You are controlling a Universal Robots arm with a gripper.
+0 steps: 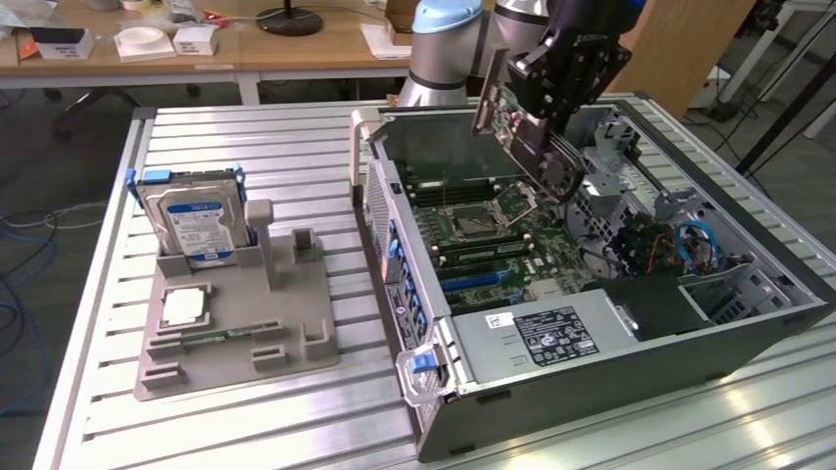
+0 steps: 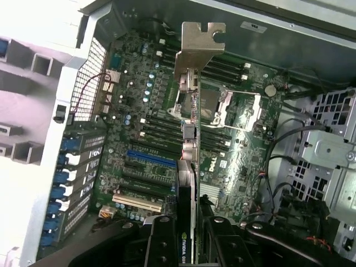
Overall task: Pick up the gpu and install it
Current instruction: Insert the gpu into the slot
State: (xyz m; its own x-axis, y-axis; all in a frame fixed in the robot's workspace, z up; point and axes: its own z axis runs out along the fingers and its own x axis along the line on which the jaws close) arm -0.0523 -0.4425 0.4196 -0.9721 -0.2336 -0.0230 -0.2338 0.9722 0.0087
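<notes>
Here the gpu sits clamped in the end effector.

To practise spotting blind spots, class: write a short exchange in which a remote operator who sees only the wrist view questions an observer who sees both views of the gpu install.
Operator: The gpu looks edge-on over the motherboard. Is it seated?
Observer: No, it hangs tilted above the open case.
Operator: Anything outside the case?
Observer: A hard drive stands upright in a grey holder on the table, at the exterior view's left.
</notes>
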